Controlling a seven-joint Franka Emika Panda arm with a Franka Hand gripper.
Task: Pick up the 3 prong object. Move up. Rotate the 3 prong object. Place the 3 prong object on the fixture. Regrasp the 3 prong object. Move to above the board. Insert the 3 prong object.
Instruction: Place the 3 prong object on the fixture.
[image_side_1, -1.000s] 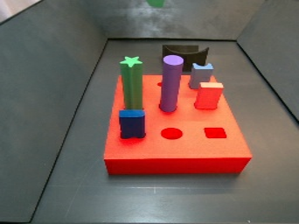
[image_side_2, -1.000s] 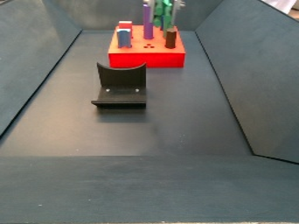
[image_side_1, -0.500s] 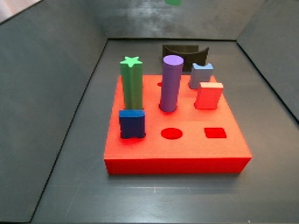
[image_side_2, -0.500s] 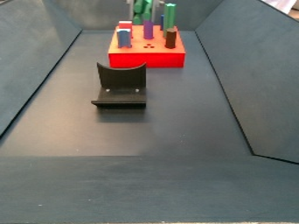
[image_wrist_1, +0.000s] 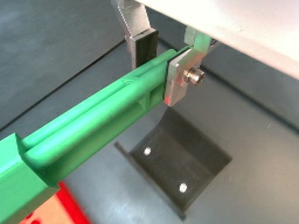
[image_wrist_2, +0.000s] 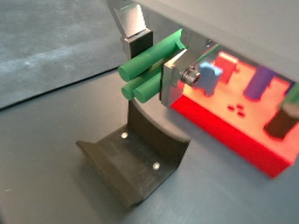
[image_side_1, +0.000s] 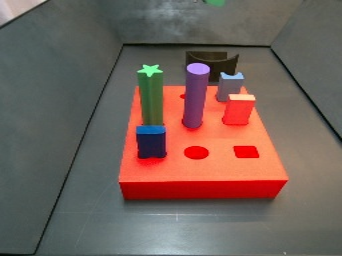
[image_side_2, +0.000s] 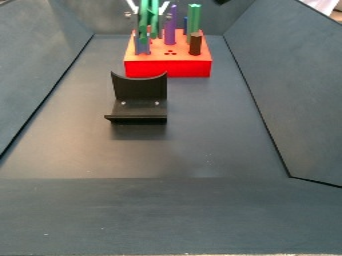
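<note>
Green 3 prong object (image_wrist_1: 100, 118) sits clamped in the claw (image_wrist_1: 162, 63) above the fixture (image_wrist_2: 131, 162); side views barely show it.

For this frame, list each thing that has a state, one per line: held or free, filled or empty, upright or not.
Gripper: shut on the green three-pronged bar, above the fixture.
Green three-pronged bar: held, off the floor.
Black notched fixture: empty, on the floor.
Red square board: round and square front holes empty.
Purple cylinder: upright in the board.
</note>
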